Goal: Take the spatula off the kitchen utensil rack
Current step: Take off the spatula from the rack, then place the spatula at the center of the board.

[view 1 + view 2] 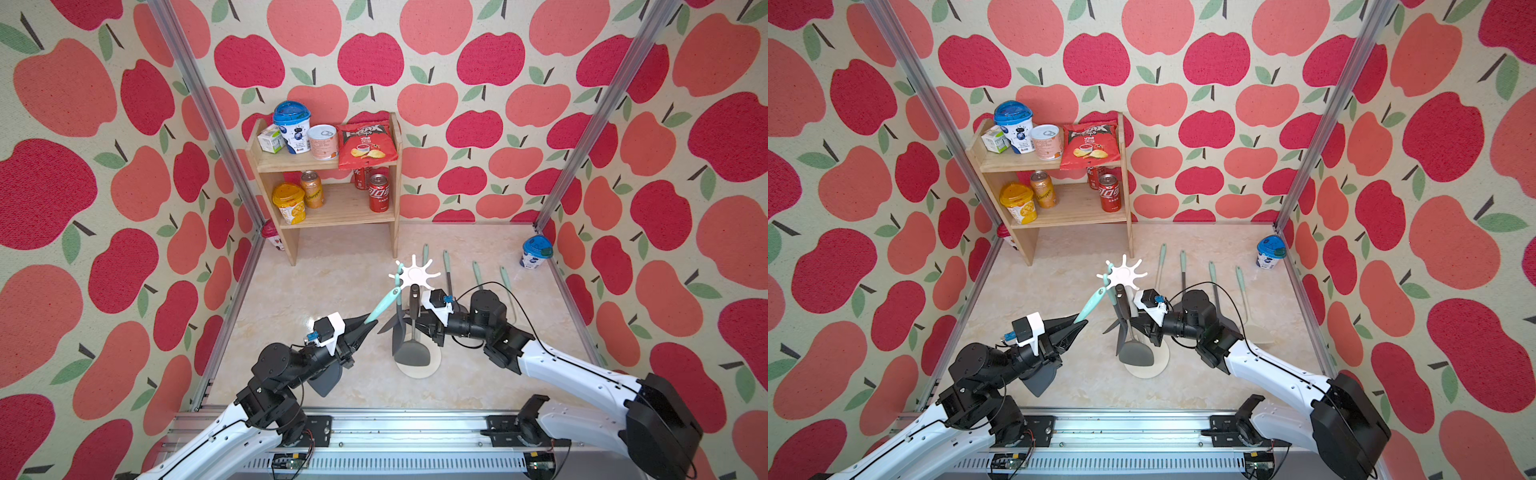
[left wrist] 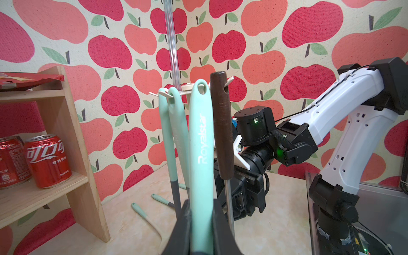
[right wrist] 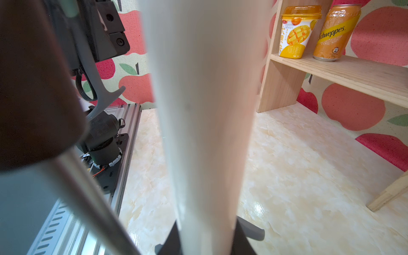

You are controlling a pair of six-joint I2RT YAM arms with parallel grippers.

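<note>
Left gripper [image 1: 368,325] is clamped tight on the spatula [image 1: 383,304], low on its mint handle. The grey blade hangs under my wrist. The handle slants up toward the rack [image 1: 415,274], with its tip just beside the edge of the star disc. In the left wrist view the hang hole looks clear of the prongs, but in both top views I can't tell if it's touching one. Right gripper [image 1: 420,323] is closed around the rack's white pole, which fills the right wrist view between my fingers. A dark-handled turner [image 1: 412,328] and two mint-handled tools [image 2: 164,132] hang off the prongs. Four more utensils [image 1: 447,270] lie on the table [image 1: 332,291] behind the rack.
</note>
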